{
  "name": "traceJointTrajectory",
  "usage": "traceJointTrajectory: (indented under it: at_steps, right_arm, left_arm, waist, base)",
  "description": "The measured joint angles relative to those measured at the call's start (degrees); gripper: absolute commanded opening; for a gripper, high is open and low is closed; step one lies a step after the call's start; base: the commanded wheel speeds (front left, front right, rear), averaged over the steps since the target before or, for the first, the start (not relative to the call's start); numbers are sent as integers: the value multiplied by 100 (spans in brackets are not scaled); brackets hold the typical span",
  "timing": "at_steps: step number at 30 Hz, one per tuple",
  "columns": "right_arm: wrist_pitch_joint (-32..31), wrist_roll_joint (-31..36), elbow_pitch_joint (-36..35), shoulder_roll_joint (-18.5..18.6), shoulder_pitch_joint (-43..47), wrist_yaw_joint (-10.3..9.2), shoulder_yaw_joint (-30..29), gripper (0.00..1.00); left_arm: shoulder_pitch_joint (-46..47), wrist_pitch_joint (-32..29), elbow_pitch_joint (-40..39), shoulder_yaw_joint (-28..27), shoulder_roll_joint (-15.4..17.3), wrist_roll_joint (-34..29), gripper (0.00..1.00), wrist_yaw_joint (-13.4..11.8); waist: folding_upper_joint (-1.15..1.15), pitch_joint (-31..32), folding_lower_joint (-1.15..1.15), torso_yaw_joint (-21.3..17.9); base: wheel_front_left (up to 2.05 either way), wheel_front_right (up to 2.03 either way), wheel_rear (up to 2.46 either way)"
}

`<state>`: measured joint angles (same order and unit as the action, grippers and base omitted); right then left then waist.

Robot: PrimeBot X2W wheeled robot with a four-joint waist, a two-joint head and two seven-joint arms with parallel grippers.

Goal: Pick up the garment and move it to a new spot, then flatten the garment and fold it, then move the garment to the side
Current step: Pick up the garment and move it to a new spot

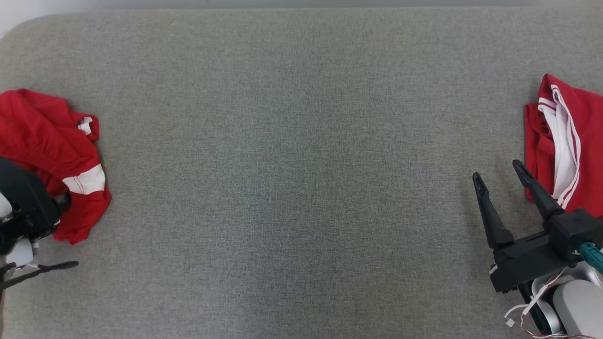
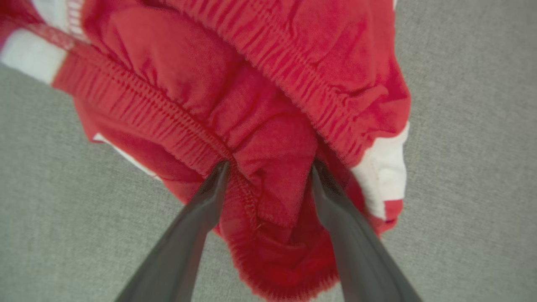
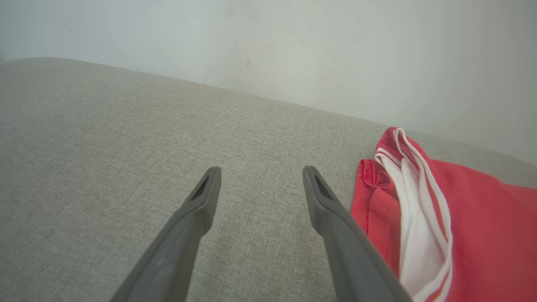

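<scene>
A crumpled red garment (image 1: 42,136) lies at the far left of the soft grey top (image 1: 301,141). It has white bands and a stretchy, bunched edge. In the left wrist view, the left claw (image 2: 270,165) is right at this garment. Its two dark fingers (image 2: 201,218) stand wide apart, and a lump of red cloth sits between them. The tips touch the cloth, but they do not squeeze it, so the claw has hold of nothing.

Another red garment (image 1: 574,141) lies at the far right of the grey top. It has white stripes and lies flatter than the crumpled one. The right claw (image 1: 497,169) is just beside it, on its left side and nearer to the robot. This claw is wide open too, and it is empty. Below its fingers is bare grey cloth. A pale wall (image 3: 293,42) stands behind the grey top.
</scene>
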<state>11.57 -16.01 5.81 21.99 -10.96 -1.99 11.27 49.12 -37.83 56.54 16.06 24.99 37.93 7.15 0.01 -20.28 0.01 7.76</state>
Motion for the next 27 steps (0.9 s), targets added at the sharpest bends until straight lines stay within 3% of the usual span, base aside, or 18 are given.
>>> traceJointTrajectory:
  at_steps: [2, 3, 4, 5, 13, 27]
  right_arm:
    - [-5, 0, -14, 26, -6, -1, -13, 100]
    - [-7, 0, -15, 41, -9, -1, -16, 100]
    - [-9, 0, -15, 51, -9, -1, -18, 100]
    - [-34, 1, -19, 52, -9, -1, -16, 100]
    - [-45, 0, 24, 30, -32, -1, -2, 100]
    - [56, -77, 508, -352, -234, 51, 155, 100]
  left_arm:
    - [69, -73, 52, 26, -8, 5, 100, 0]
    - [79, -81, 78, 45, -12, 19, 89, 0]
    - [79, -96, 89, 93, -14, 20, 57, 0]
    - [89, -97, 93, 119, -14, 22, 0, 0]
    - [393, 252, -178, 401, 20, 71, 0, 0]
    - [628, 1068, -1526, 1156, -180, 894, 0, 0]
  waist:
    - [0, -55, 0, 0]
    - [0, -74, -1, 5]
    - [0, -85, -1, 15]
    - [0, -92, -1, 25]
    - [0, -11, -1, 105]
    - [-1, 513, -1, 8]
  base:
    - [0, 0, 0]
    - [0, 0, 0]
    - [0, 0, 0]
    - [0, 0, 0]
    - [0, 0, 0]
    - [0, 0, 0]
